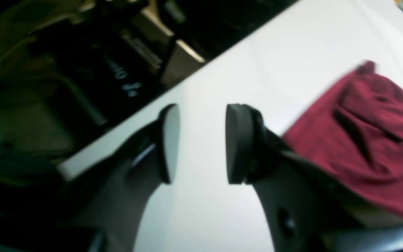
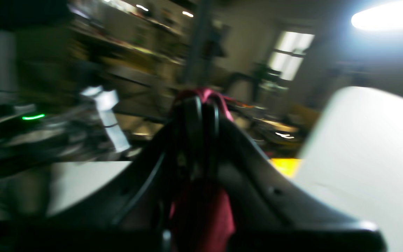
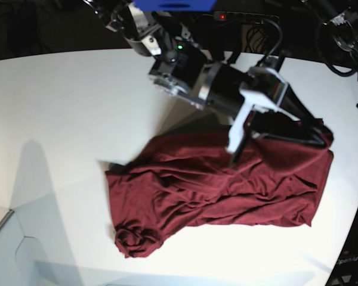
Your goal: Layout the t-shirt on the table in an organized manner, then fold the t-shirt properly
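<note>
Layout is only begun: the t-shirt [image 3: 227, 185] lies rumpled and bunched on the counter [image 3: 65, 113], 1 corner clamped in the right tool [image 2: 201, 105], the left tool [image 1: 201, 143] apart and empty nearby, folding not yet started.

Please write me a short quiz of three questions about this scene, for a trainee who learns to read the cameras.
1. True or false: the left claw holds the t-shirt.
2. The right claw is: A) open, B) shut on the t-shirt, C) out of view.
3. Fill in: on the table, the t-shirt lies ____ (flat / wrinkled).

Key: 1 false; 2 B; 3 wrinkled.
</note>
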